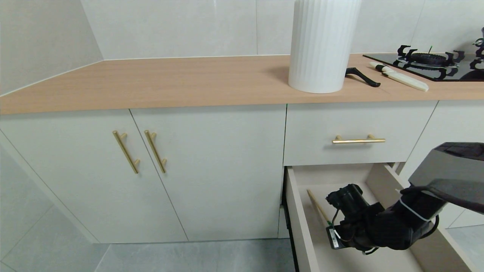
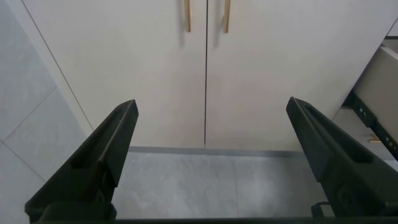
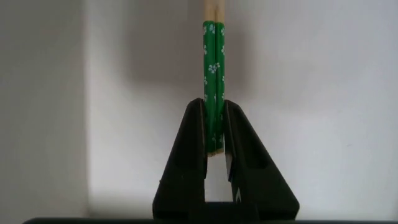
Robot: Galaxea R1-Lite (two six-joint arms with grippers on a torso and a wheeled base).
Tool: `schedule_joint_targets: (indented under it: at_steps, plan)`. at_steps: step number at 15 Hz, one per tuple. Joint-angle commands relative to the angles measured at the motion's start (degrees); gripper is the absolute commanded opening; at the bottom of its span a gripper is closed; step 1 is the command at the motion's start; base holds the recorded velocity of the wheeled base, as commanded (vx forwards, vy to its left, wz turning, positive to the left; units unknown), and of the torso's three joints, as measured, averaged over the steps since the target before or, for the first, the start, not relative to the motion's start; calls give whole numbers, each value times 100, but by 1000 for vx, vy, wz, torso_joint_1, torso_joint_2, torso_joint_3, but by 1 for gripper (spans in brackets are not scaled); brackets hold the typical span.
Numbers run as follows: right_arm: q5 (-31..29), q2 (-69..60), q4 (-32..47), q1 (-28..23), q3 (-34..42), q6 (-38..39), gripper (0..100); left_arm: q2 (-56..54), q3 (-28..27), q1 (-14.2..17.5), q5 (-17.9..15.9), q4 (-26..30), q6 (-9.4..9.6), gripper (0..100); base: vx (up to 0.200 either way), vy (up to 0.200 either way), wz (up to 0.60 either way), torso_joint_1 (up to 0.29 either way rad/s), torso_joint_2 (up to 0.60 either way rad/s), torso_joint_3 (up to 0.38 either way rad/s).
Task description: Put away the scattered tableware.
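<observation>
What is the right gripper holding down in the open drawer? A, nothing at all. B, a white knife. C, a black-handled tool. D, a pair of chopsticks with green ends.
D: the right gripper is shut on a pair of chopsticks with green patterned ends, down inside the open drawer.

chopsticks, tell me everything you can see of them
The chopsticks are a pair lying tight side by side. They look like pale wood, with green ends printed with small white flowers. The right gripper is shut on the green ends. The head view shows the pale shafts slanting inside the open drawer, close to its left wall. Whether the tips touch the drawer floor cannot be told.
</observation>
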Motion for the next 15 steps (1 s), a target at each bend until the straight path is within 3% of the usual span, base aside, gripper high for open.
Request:
schedule_joint_targets:
  at_steps: [1, 10, 11, 15]
  plan:
    - [-12, 363, -115, 23, 25, 1, 0, 1, 1, 0, 4, -2, -2, 100, 0, 0, 0, 0, 0, 0]
    - [-153, 635, -308, 40, 16, 1, 0, 1, 1, 0, 4, -2, -2, 100, 0, 0, 0, 0, 0, 0]
    - [-153, 635, -308, 40, 16, 10, 100, 1, 1, 0, 4, -2, -2, 100, 0, 0, 0, 0, 0, 0]
    - [-153, 627, -317, 40, 7, 10, 100, 10, 1, 0, 4, -2, -2, 100, 0, 0, 0, 0, 0, 0]
